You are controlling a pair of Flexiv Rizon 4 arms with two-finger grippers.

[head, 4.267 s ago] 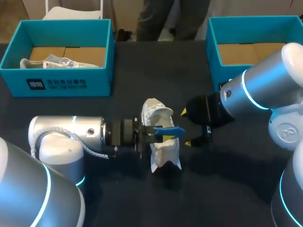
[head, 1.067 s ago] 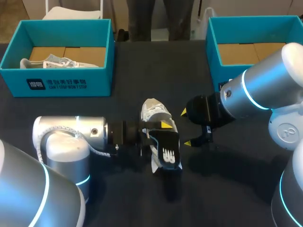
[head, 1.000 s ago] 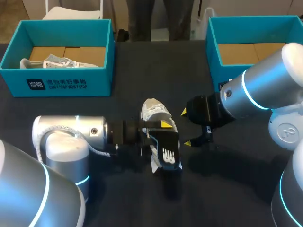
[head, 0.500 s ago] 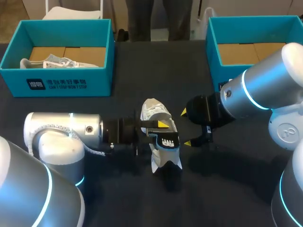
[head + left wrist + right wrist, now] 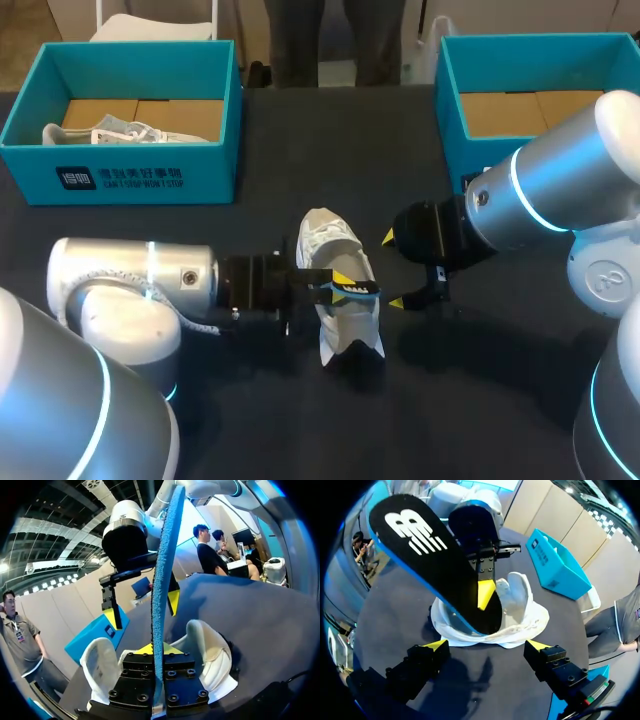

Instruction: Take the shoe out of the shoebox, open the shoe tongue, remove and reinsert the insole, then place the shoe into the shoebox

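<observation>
A white shoe lies on the dark table's middle. My left gripper comes in from the left just above it and is shut on the insole, which is black on top and blue underneath. The left wrist view shows the insole edge-on, rising from between the fingers, with the shoe under them. My right gripper stands open just right of the shoe, nothing between its fingers. In the right wrist view the insole slants above the shoe, ahead of the right gripper.
A teal shoebox at the back left holds another white shoe. A second teal shoebox stands at the back right, behind my right arm. Bare dark table lies in front of the shoe.
The left wrist has turned, so the insole now shows nearly edge-on instead of its black face. The left fingers have stayed closed on it. The right arm has stayed still.
</observation>
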